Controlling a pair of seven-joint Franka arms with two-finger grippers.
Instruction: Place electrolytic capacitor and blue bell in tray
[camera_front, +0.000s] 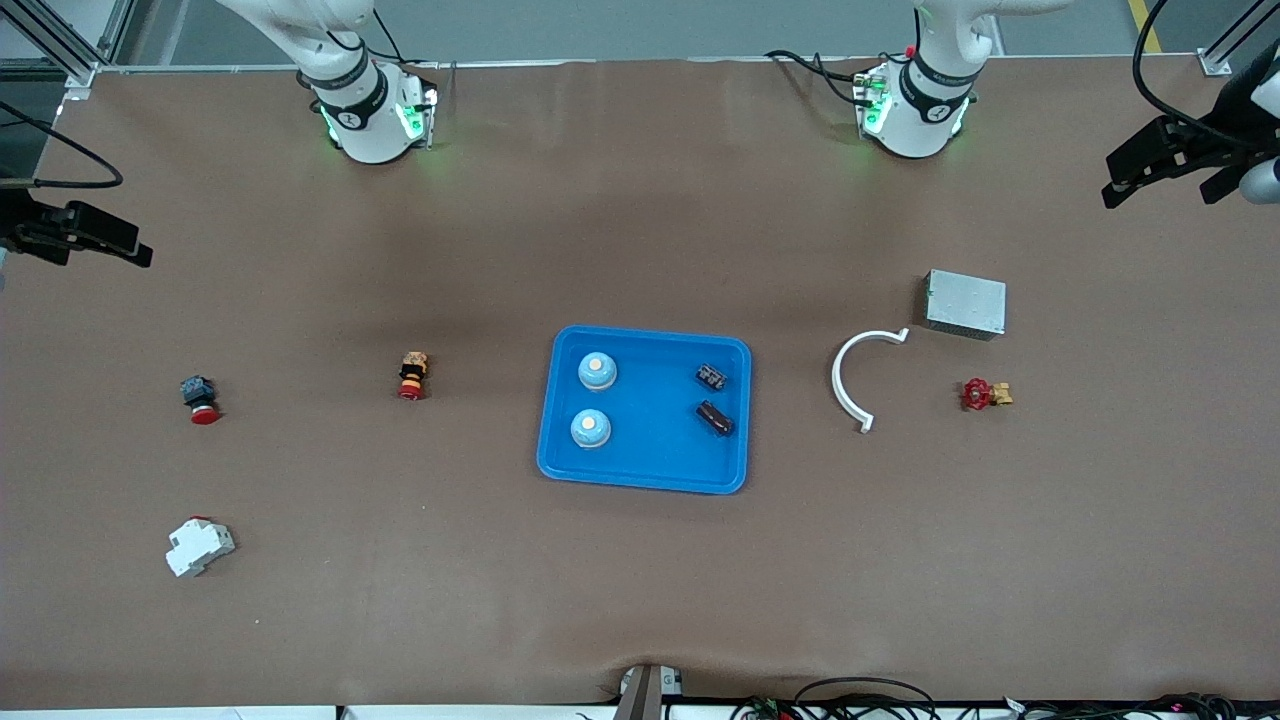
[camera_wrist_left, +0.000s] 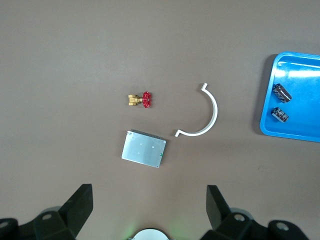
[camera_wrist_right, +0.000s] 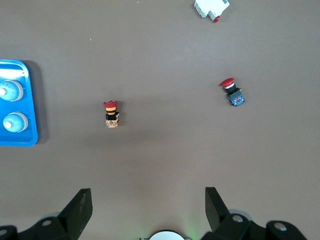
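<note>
The blue tray (camera_front: 650, 450) lies mid-table. In it are two blue bells (camera_front: 597, 371) (camera_front: 590, 429) toward the right arm's end and two dark electrolytic capacitors (camera_front: 711, 377) (camera_front: 714, 417) toward the left arm's end. My left gripper (camera_wrist_left: 147, 192) is open and empty, held high over the left arm's end of the table (camera_front: 1160, 165). Its wrist view shows the tray's edge (camera_wrist_left: 300, 125) and both capacitors (camera_wrist_left: 282, 93) (camera_wrist_left: 280, 114). My right gripper (camera_wrist_right: 147, 195) is open and empty, high over the right arm's end (camera_front: 90, 235). Its wrist view shows the tray's edge (camera_wrist_right: 22, 137) and both bells (camera_wrist_right: 10, 91) (camera_wrist_right: 15, 121).
Toward the left arm's end lie a white curved clip (camera_front: 845, 375), a grey metal box (camera_front: 965, 303) and a red-handled valve (camera_front: 983, 394). Toward the right arm's end lie an orange and red push button (camera_front: 412, 375), a blue and red push button (camera_front: 200, 398) and a white breaker (camera_front: 198, 546).
</note>
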